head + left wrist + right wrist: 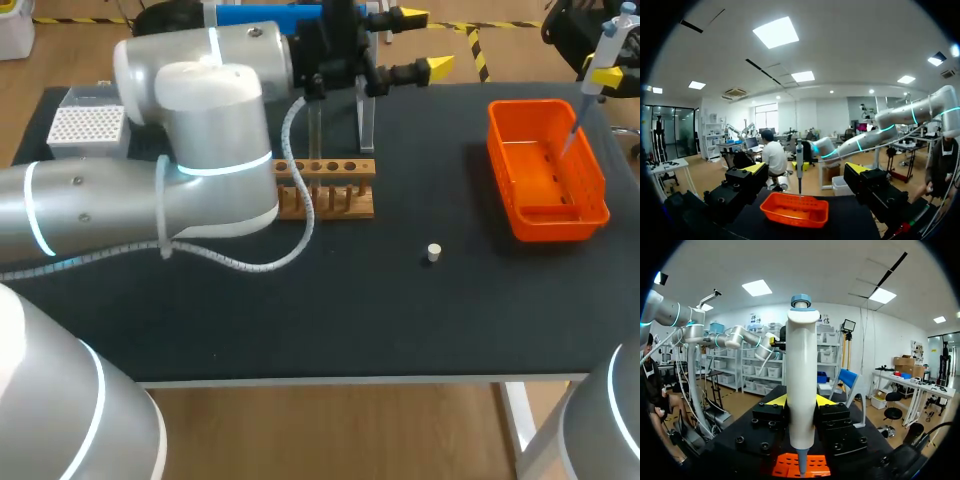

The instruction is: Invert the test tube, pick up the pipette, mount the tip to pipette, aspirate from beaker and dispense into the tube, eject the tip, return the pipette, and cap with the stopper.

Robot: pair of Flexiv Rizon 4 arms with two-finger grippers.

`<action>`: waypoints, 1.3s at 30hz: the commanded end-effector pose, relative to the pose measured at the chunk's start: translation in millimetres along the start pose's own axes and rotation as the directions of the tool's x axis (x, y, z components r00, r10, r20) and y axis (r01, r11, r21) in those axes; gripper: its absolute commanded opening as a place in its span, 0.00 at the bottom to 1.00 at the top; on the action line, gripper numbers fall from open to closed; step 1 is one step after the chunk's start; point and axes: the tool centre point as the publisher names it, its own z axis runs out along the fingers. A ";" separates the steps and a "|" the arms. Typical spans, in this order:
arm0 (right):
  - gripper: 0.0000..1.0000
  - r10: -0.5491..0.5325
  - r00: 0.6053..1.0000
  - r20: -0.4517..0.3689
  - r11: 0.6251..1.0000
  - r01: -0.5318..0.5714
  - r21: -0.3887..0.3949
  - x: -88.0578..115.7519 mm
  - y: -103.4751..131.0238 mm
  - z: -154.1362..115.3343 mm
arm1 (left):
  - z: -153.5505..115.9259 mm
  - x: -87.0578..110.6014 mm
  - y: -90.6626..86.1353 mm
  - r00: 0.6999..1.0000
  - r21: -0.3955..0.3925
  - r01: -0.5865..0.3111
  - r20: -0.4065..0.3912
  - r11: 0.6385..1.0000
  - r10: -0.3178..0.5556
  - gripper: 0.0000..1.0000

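Light: bright, even, from ceiling panels (pixel 776 32) above the left gripper (pixel 806 169).
Glare: soft sheen on the left arm (pixel 215 90), behind that gripper.
Shadows: faint on the table (pixel 300 320).
Pipette (pixel 801 390), in the right gripper (pixel 801 401): evenly lit.

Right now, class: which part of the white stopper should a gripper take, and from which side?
Take the stopper by its round side wall, coming straight down from above. It looks like a short cylinder on end on the table, with bare space all round for two fingers. The open left gripper seems free; the right gripper holds the pipette.
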 end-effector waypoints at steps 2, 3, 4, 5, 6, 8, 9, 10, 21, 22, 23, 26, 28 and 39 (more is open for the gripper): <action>0.00 -0.003 0.999 0.035 1.000 0.003 0.005 6.4 3.5 5.5 | 37.0 -10.7 -5.4 1.000 -0.029 0.002 -0.016 1.000 -0.003 1.00; 0.00 -0.004 0.999 0.043 1.000 0.004 0.004 6.6 3.6 5.6 | 40.5 -12.2 -5.6 1.000 -0.035 0.003 -0.020 0.999 -0.004 1.00; 0.00 -0.002 0.999 0.046 1.000 0.002 0.002 6.7 3.6 5.6 | 43.9 -13.5 -5.8 1.000 -0.038 0.002 -0.022 0.999 -0.003 1.00; 0.00 -0.001 0.999 0.049 1.000 0.001 0.000 6.8 3.7 5.6 | 47.0 -14.9 -5.9 1.000 -0.039 0.002 -0.023 0.999 -0.003 1.00; 0.00 0.001 0.999 0.051 1.000 0.000 -0.003 6.8 3.7 5.6 | 50.2 -16.0 -6.1 1.000 -0.045 0.003 -0.028 0.999 -0.004 1.00; 0.00 0.000 0.998 0.055 1.000 0.000 -0.007 6.8 4.0 5.5 | 55.8 -17.2 -6.2 0.999 -0.050 0.004 -0.039 0.999 -0.006 1.00; 0.00 0.001 0.998 0.059 1.000 -0.001 -0.009 6.6 4.3 5.4 | 59.0 -17.4 -5.9 0.999 -0.051 0.004 -0.044 0.999 -0.007 1.00; 0.00 0.002 0.998 0.060 1.000 -0.001 -0.012 6.5 4.4 5.4 | 62.0 -17.4 -5.5 0.999 -0.052 0.006 -0.049 0.999 -0.008 1.00; 0.00 0.005 0.998 0.055 1.000 -0.004 -0.016 7.2 5.2 4.6 | 87.4 -20.4 -4.9 0.997 -0.110 0.023 -0.066 0.994 -0.030 1.00; 0.00 0.006 0.998 0.055 1.000 -0.005 -0.015 7.2 5.2 4.4 | 89.4 -20.7 -5.3 0.997 -0.128 0.014 -0.071 0.992 -0.023 0.53; 0.00 0.007 0.998 0.055 1.000 -0.006 -0.015 7.2 5.2 4.1 | 89.4 -20.7 -5.3 0.997 -0.128 0.014 -0.071 0.992 -0.023 0.00; 0.00 0.007 0.998 0.055 1.000 -0.006 -0.015 7.2 5.2 4.1 | 89.4 -20.7 -5.3 0.997 -0.128 0.014 -0.071 0.992 -0.023 0.00; 0.00 0.007 0.998 0.055 1.000 -0.006 -0.015 7.2 5.2 4.1 | 89.4 -20.7 -5.3 0.997 -0.128 0.014 -0.071 0.992 -0.023 0.00; 0.00 0.007 0.998 0.055 1.000 -0.006 -0.015 7.2 5.2 4.1 | 89.4 -20.7 -5.3 0.997 -0.128 0.014 -0.071 0.992 -0.023 0.00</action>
